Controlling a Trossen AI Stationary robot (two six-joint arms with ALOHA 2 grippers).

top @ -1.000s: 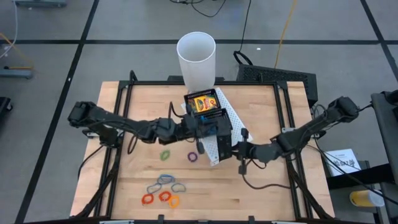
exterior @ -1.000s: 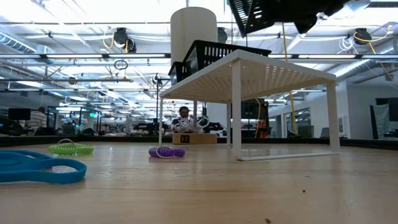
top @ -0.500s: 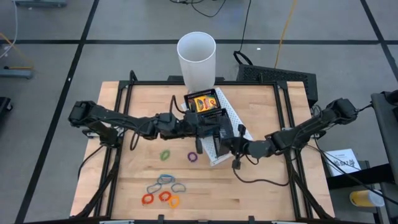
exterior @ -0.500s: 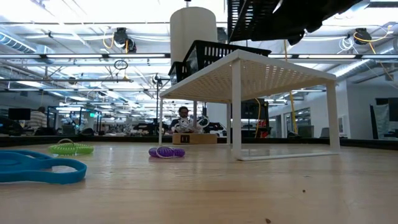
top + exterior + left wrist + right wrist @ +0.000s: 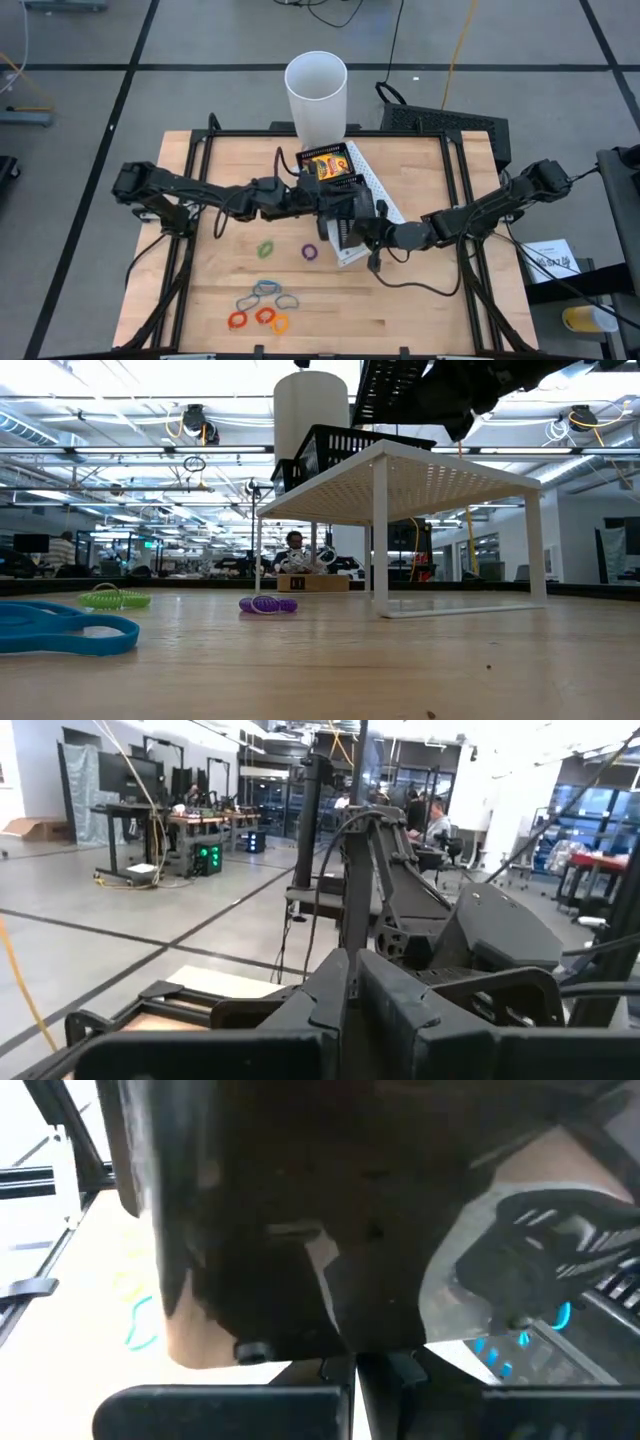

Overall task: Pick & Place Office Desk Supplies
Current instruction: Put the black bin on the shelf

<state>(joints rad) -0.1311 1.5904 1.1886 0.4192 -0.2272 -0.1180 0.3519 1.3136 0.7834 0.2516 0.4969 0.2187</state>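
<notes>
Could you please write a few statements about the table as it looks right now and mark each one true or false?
1. The white cup stands at the table's far edge. True.
2. The mesh tray sits directly on the wooden table. False: it rests on a white perforated shelf that stands on legs.
3. A crayon box lies in the tray. True.
4. The green band and the purple band lie inside the tray. False: both lie on the bare wood in front of it.
5. The right gripper waits at the table's right edge. False: it is at the middle, by the shelf, close to the left gripper.
</notes>
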